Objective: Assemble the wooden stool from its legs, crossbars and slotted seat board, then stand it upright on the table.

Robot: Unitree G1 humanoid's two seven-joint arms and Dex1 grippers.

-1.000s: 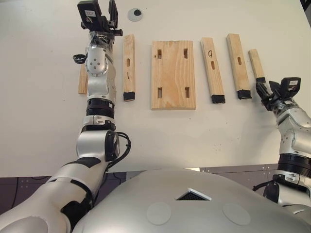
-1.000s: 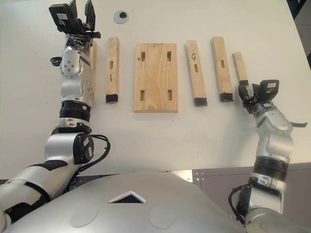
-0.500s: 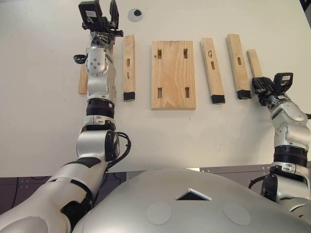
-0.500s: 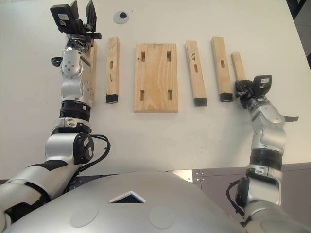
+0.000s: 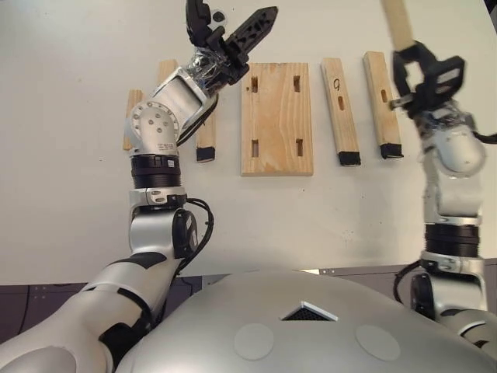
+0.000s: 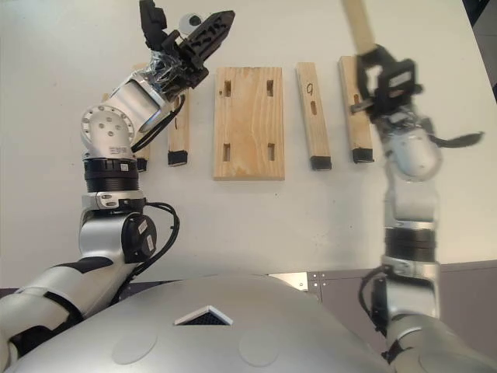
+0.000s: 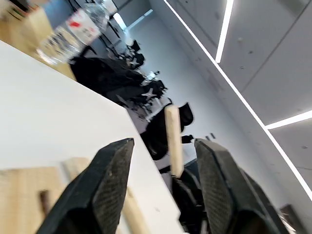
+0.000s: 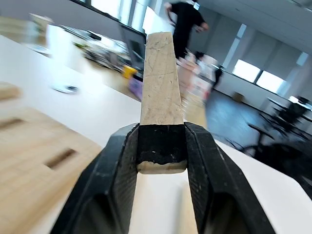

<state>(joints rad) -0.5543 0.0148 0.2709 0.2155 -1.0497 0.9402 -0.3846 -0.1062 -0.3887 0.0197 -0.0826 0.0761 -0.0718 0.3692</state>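
Left eye view: the right tool point(image 5: 423, 74) is clamped on the short crossbar point(image 5: 396, 22) and holds it off the table point(image 5: 62, 194), slanted toward the far edge, toward the far right corner and above the outermost leg point(image 5: 382, 105). The slotted seat board point(image 5: 276, 118) lies flat mid-table toward the far edge, and a second leg point(image 5: 339, 111) lies between it and the outermost one. The left tool point(image 5: 231, 27) hangs raised near the board's far left corner, its fingers wide apart and empty. A third leg point(image 5: 206, 144) lies partly under that arm, and a thin piece point(image 5: 132, 120) lies nearer the left edge.

Left wrist view: the two fingers point(image 7: 97, 190) stand apart with nothing between them, and the raised crossbar point(image 7: 173, 141) shows far beyond the gap.

Right wrist view: the pads point(image 8: 117, 165) squeeze the crossbar's dark-capped end, and the bare end points away from the wrist.

The step looks like carrying the crossbar to the open left tool to hand it over. To do it well, the grip should stay square on the capped end so the bar cannot swivel. The bare end should be lined up with the gap between the left tool's fingers before they close. The empty left tool would best stay raised and open to take the crossbar
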